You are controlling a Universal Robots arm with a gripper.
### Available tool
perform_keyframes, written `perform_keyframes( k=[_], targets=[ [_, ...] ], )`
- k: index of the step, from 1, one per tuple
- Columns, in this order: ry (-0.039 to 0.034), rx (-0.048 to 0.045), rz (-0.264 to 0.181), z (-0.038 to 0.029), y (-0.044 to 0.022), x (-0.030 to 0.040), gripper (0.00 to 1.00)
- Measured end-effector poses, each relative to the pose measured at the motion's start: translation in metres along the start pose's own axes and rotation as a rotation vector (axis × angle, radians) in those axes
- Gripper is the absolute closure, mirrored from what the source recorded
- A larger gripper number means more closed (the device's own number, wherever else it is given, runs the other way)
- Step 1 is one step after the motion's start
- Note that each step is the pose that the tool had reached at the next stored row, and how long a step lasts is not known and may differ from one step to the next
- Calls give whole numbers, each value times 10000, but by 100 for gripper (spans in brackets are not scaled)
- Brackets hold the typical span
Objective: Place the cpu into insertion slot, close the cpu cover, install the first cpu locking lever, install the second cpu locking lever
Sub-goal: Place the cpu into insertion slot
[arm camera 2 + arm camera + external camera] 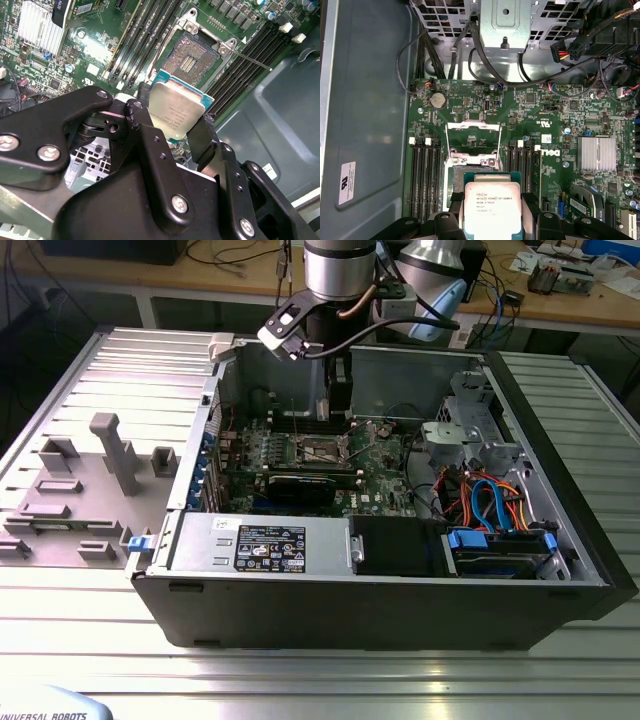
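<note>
The cpu's (pixel 492 209) metal top looks satin, the end effector (pixel 175 117) matt black.

Case (pixel 380 620) lies open on table (pixel 320 680); motherboard (pixel 385 490) inside it; insertion slot (pixel 192 60) mid-board, memory slots (pixel 140 35) flanking both sides; cpu cover (pixel 472 125) hinged back beyond slot; cpu (pixel 175 107) pinched in gripper (pixel 172 122), just beside slot; drives (pixel 500 550) at exterior view's right.
</note>
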State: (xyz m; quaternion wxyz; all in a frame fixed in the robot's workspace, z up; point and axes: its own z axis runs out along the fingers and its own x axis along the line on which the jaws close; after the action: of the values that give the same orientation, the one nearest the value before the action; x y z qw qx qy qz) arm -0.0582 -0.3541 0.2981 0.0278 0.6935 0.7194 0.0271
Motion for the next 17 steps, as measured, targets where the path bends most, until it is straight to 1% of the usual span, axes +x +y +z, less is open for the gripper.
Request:
perform_keyframes(
  k=[12,17],
  targets=[
    [-1,0,0,10,-1,0,46],
    [1,0,0,28,-2,0,46]
  ],
)
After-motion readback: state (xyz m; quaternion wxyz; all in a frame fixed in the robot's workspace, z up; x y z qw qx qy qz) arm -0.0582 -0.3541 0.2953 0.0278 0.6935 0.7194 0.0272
